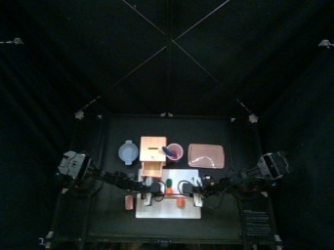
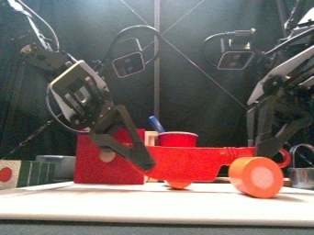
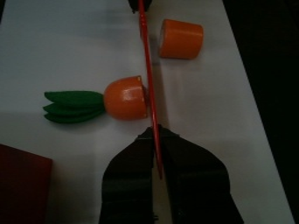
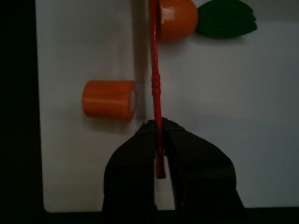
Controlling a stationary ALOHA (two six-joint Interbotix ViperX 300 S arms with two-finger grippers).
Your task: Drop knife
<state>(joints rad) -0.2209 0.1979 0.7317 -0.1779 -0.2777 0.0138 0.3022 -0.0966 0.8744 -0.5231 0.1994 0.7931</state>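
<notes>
Both grippers, left (image 3: 158, 162) and right (image 4: 158, 157), appear to pinch one thin orange-red knife (image 3: 145, 79) over the white board (image 3: 251, 114).

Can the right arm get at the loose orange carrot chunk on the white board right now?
Probably not yet. The right gripper looks shut on the knife, so its jaws are not free. Otherwise the carrot chunk lies bare on the white board just beside the knife, with nothing over it.

readable text: none in any view
label at table's front right corner (image 1: 256, 226): pale marks, too small to read
white board (image 3: 211, 96): blank, no print
toy pieces: no lettering, no numbers, no brand marks
</notes>
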